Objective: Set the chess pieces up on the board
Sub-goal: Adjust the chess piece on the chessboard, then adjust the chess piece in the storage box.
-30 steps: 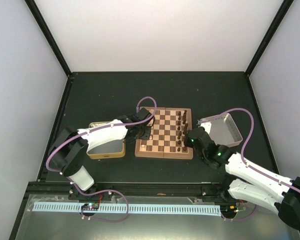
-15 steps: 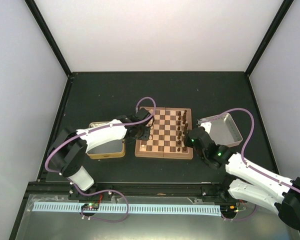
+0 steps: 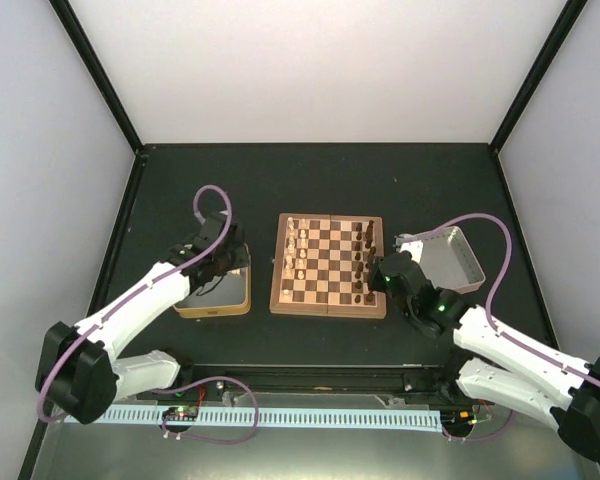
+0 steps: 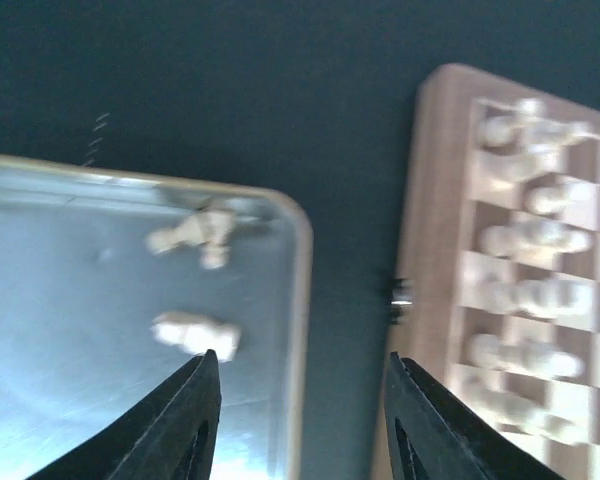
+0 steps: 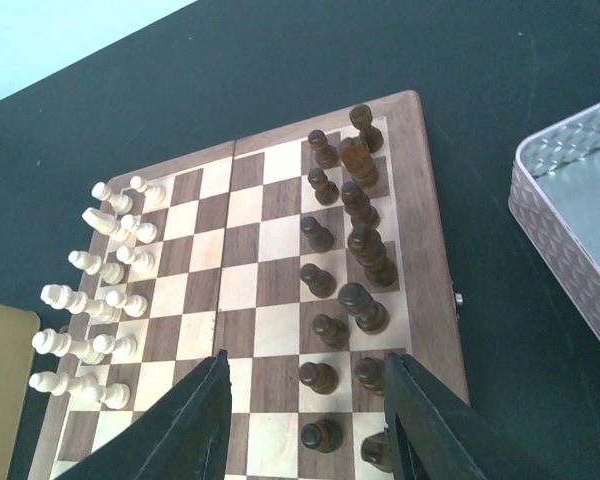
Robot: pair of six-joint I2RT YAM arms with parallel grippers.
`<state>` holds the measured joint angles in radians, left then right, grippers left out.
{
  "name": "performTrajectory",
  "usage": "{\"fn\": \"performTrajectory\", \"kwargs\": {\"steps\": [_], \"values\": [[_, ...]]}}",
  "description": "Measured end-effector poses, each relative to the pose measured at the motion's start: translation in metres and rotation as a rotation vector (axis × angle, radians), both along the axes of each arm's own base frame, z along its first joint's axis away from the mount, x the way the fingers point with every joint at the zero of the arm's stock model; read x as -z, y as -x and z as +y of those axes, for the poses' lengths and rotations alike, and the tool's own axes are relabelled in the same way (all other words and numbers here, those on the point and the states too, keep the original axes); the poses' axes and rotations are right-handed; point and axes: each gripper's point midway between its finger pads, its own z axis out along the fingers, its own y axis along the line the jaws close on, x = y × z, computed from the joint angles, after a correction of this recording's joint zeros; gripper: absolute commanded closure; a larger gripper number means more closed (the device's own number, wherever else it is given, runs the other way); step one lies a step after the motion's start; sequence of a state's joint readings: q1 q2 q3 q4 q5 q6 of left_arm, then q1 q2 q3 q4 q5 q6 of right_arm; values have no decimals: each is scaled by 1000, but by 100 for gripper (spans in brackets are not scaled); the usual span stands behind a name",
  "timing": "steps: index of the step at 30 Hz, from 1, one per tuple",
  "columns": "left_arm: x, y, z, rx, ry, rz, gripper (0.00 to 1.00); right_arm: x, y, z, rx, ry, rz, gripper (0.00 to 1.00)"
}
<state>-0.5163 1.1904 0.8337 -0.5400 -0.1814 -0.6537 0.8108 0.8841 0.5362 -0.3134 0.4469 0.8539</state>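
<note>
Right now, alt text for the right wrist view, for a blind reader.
Chessboard with cream pieces lined at left, dark pieces at right; the open, empty right gripper hangs over its lower edge. Silver tray at right.

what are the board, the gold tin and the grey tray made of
The board looks like varnished wood: tan and dark brown squares with slight sheen. The gold tin is probably thin metal: shiny reflective floor, rolled rim. The grey tray is likely embossed metal: diamond-patterned walls.
</note>
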Motion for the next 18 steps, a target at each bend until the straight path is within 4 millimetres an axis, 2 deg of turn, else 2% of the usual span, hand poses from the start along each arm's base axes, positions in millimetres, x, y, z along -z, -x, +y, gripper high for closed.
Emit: {"fn": "performTrajectory", "kwargs": {"steps": [2, 3, 5, 8, 13, 18], "values": [[14, 6, 22, -71, -1, 27, 41, -4, -3, 4, -9, 4, -5, 58], [19, 9, 29, -91, -3, 38, 40, -5, -4, 5, -12, 5, -7, 58], [33, 16, 44, -144, 1, 63, 39, -8, -7, 10, -21, 4, -11, 58], [47, 22, 56, -192, 18, 84, 39, -6, -11, 17, -38, 13, -5, 58], [70, 28, 65, -235, 47, 131, 43, 2, -15, 26, -64, 36, 26, 58], [89, 22, 67, -260, 86, 190, 50, 6, -18, 32, -81, 50, 42, 58]]}}
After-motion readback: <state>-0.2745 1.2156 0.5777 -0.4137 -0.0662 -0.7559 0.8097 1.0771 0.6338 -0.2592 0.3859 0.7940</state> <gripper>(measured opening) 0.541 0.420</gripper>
